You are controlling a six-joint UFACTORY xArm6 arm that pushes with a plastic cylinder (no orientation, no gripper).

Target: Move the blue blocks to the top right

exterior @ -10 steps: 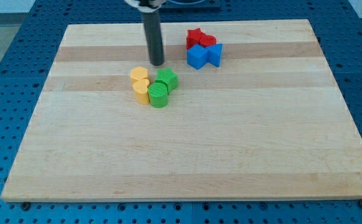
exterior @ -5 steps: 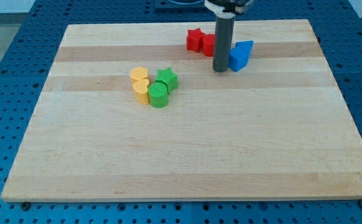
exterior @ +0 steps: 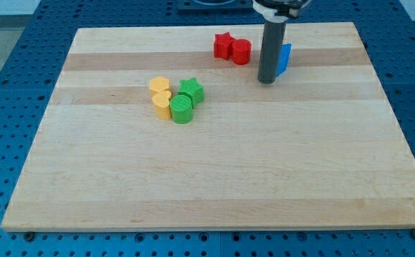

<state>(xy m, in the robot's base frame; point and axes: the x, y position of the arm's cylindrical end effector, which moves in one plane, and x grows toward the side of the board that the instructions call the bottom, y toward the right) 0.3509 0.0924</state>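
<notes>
No brand, label or writing is readable anywhere in the view.

Left to right on the wooden board (exterior: 214, 178):
- Two yellow blocks (exterior: 161, 96), rounded and stacked close, one toward the view's top and one toward the bottom, left of centre.
- Touching them on the right: a green cylinder (exterior: 181, 109), with a green star block (exterior: 191, 90) just above and right of it.
- Toward the view's top, centre-right: a red star block (exterior: 224, 45) touching a red cylinder (exterior: 241, 51).
- The dark rod stands upright to the right of the red pair; my tip (exterior: 266, 81) rests on the board just below and right of the red cylinder, apart from it.
- Blue block (exterior: 285, 59): only a narrow blue sliver shows at the rod's right edge, so its shape cannot be made out, nor whether one or two blue pieces sit there. It lies in the upper right part of the board, short of the corner.

The arm carries no claw, only the rod; no grasp state to record.
</notes>
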